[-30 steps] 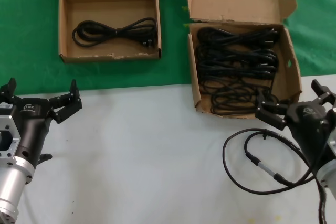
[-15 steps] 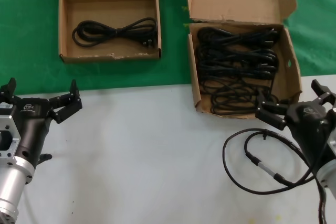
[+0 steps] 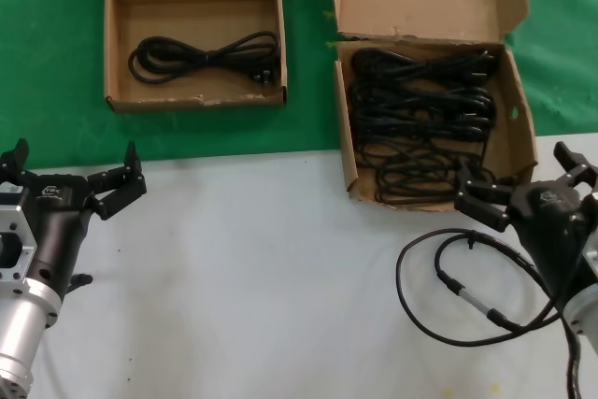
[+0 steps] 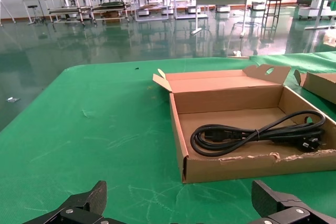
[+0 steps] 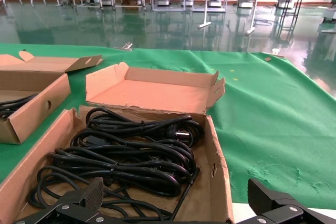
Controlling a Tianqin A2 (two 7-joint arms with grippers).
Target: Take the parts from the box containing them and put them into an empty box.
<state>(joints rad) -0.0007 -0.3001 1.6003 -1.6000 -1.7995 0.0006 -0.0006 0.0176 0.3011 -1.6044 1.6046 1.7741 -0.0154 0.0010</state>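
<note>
Several black power cords (image 3: 420, 119) lie looped in the larger, deeper cardboard box (image 3: 520, 128) at the back right. The smaller shallow box (image 3: 196, 100) at the back left holds one cord bundle (image 3: 206, 51). My right gripper (image 3: 516, 167) hovers open at the larger box's near right corner, over its front edge. In the right wrist view the cords (image 5: 131, 150) lie just beyond the open right gripper (image 5: 176, 190). My left gripper (image 3: 75, 158) stands open over the white table, short of the smaller box (image 4: 247, 166), with nothing between its fingers.
A single black cable with a silver connector (image 3: 458, 292) curls on the white table beside my right arm. Green cloth (image 3: 37, 63) covers the back half under both boxes. Both lids lie folded back at the far side.
</note>
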